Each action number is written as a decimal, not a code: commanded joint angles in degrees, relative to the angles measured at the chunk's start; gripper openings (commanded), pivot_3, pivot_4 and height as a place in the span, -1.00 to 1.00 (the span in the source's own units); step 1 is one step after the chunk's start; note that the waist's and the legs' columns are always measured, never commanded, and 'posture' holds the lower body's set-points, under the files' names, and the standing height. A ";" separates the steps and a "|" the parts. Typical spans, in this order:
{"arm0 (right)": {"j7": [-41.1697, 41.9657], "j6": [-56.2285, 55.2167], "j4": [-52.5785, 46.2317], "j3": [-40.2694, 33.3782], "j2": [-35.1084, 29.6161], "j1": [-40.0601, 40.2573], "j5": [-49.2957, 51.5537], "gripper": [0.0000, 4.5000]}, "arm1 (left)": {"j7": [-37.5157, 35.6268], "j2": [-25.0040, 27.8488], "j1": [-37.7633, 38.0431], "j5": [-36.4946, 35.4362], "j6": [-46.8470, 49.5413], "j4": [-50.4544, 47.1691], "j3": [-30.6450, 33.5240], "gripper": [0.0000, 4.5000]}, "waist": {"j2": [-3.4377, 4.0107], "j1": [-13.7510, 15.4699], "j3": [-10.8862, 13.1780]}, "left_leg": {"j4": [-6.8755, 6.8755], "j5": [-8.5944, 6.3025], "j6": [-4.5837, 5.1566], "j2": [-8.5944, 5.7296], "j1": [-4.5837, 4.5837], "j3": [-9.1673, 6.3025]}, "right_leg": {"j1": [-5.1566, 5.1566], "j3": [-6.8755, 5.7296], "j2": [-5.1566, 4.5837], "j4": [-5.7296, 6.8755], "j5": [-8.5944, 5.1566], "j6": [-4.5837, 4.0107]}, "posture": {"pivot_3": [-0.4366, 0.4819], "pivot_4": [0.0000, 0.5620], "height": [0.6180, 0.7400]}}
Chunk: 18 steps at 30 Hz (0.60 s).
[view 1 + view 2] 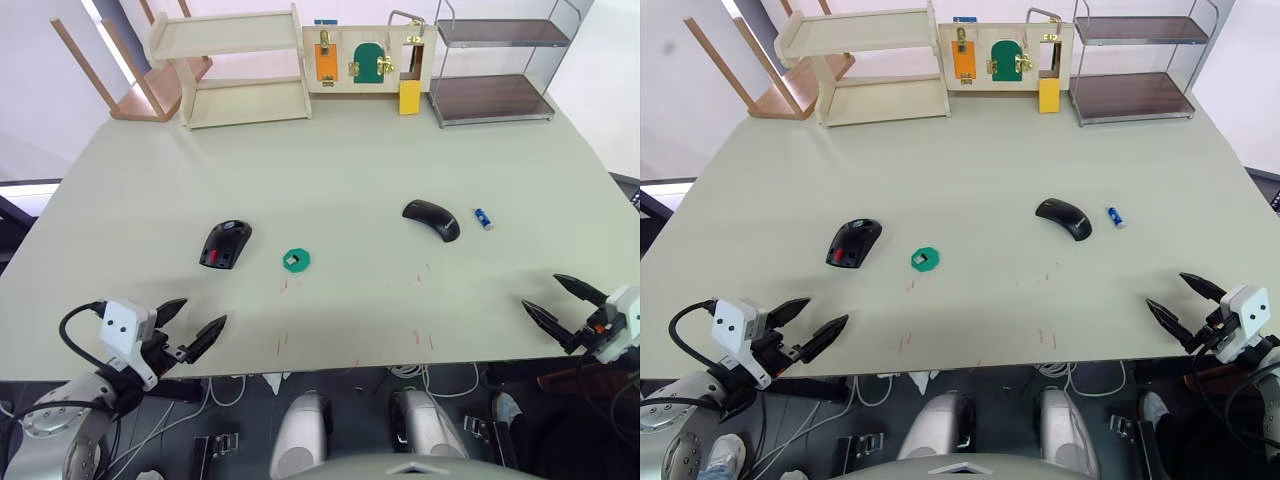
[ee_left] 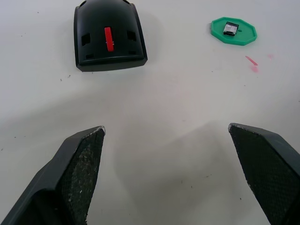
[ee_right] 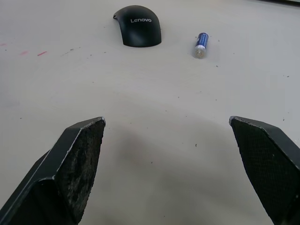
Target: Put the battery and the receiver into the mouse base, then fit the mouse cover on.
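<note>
Mouse base (image 1: 225, 244) flat on the pale table (image 1: 330, 160), black, red strip showing on top, ahead of the left gripper (image 1: 192, 328) and well apart from it, nothing touching it. Just beyond and to the right of that gripper's line, a green octagonal holder (image 1: 297, 260) with a small dark piece seated in its middle, beside the base but not touching. Left gripper low over the near table edge, fingers (image 2: 79, 168) spread wide, nothing between them, bare table under the gap. Mouse cover (image 1: 432, 218) far ahead of the right gripper (image 1: 562, 303) and off to its left, glossy black, arched, lying alone with a maker's name visible on its back in the right wrist view. Battery (image 1: 483, 217) just beside the cover on the side nearer the right gripper's line, blue with a pale end, lying on its side, apart from the cover. Right gripper also at the near table edge, fingers (image 3: 75, 159) wide apart and empty. Far past both grippers, at the table's back edge: a wooden shelf (image 1: 235, 65), a board with latches and small doors (image 1: 365, 58), and a wire-framed rack with dark shelves (image 1: 500, 65).
</note>
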 commanded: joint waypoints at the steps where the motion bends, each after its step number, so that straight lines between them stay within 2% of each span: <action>1: 0.39 0.45 -2.90 -1.83 -0.66 0.86 1.16 0.98 | 0.19 0.30 0.13 -0.60 0.57 -2.12 1.32 1.00 | 0.00 0.00 0.00 | 0.00 0.00 0.00 0.00 0.00 0.00 | 0.00 0.00 0.00 0.00 0.00 0.00 | -0.05 -0.47 1.00; 18: 1.27 -0.67 -2.55 -1.16 0.15 0.63 0.21 0.98 | 1.41 0.23 0.30 -1.62 3.37 -4.88 2.64 1.00 | -0.02 0.01 0.01 | -0.03 0.00 0.00 0.00 0.00 0.00 | 0.00 0.00 0.00 -0.03 0.00 0.00 | -0.05 -0.47 1.00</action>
